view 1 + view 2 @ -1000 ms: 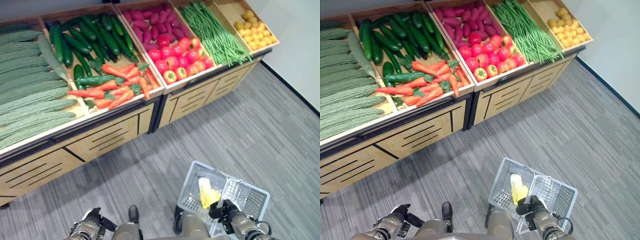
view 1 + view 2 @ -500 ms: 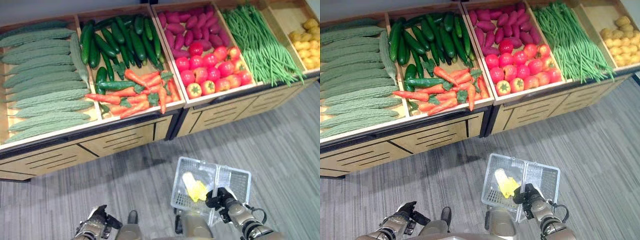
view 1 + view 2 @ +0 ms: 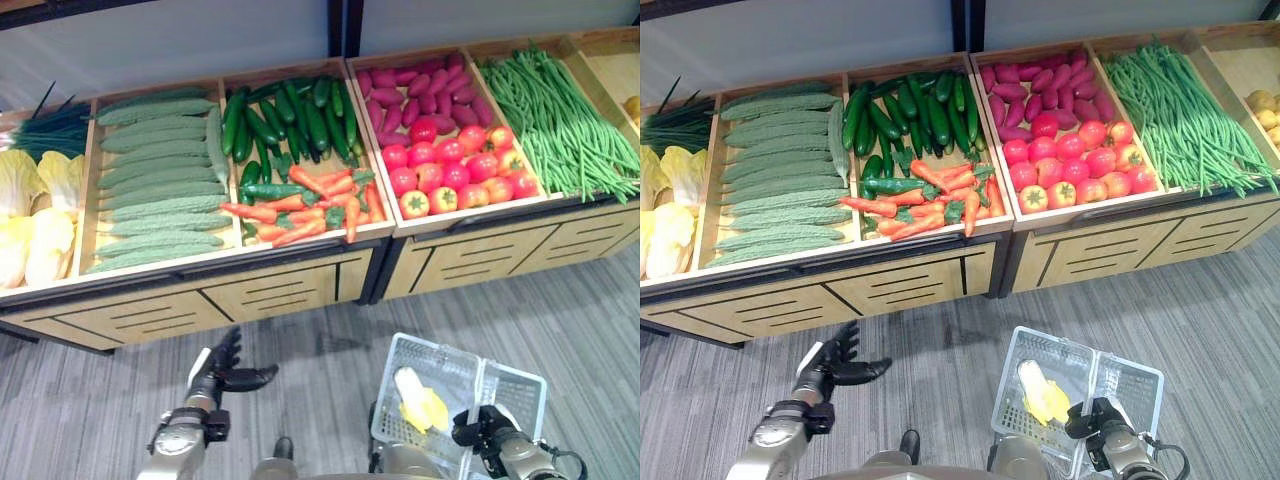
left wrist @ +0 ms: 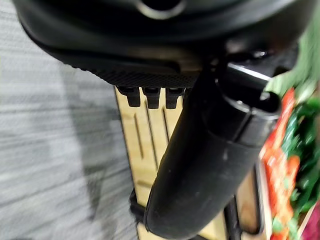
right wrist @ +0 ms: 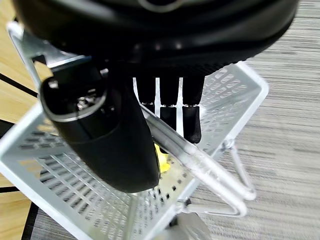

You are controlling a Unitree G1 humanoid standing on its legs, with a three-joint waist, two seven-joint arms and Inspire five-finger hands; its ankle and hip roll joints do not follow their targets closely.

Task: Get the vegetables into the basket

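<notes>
Grey striped flooring runs in front of a long wooden produce stand (image 3: 300, 290), whose bins are filled with cabbages (image 3: 30, 235), bitter gourds (image 3: 150, 190), cucumbers (image 3: 275, 115), carrots (image 3: 300, 205), tomatoes (image 3: 455, 175) and green beans (image 3: 560, 120). A white basket (image 3: 510, 385) is carried low at the robot's right by its handle, round which the right hand (image 3: 482, 432) is curled; one pale yellow vegetable (image 3: 420, 400) is already lying inside. The left hand (image 3: 222, 368) is held empty below the stand's front, fingers straight and spread, thumb out. The carrots lie just above and slightly right of it, at the front of their bin, long axes mostly across the stand. As the free and nearer hand, the left seems best placed to reach up for one.
</notes>
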